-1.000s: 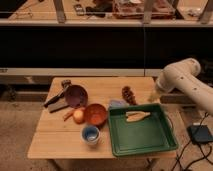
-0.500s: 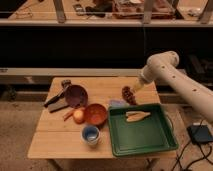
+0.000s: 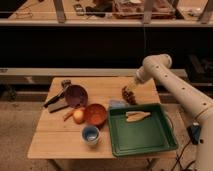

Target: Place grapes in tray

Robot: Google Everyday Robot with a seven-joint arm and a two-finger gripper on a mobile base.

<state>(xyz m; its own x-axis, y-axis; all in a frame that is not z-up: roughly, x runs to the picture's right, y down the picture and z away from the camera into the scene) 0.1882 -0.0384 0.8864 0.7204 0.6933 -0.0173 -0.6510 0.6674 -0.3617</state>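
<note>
The grapes (image 3: 129, 96) are a small dark reddish-brown cluster lying on the wooden table just behind the far edge of the green tray (image 3: 150, 140). My gripper (image 3: 131, 89) reaches down from the white arm on the right and sits right over the grapes, still well above them. The tray holds a pale banana-like piece (image 3: 137, 116) near its far side.
An orange bowl (image 3: 95, 114), a yellow-orange fruit (image 3: 78, 116), a dark purple bowl (image 3: 76, 95) with utensils (image 3: 56, 99) and a blue cup (image 3: 90, 134) stand left of the tray. A small bluish item (image 3: 117, 104) lies by the tray's far left corner. A dark shelf unit stands behind.
The arm has swung left from the table's right side, and the gripper has come down over the grapes. The objects on the table have not moved.
</note>
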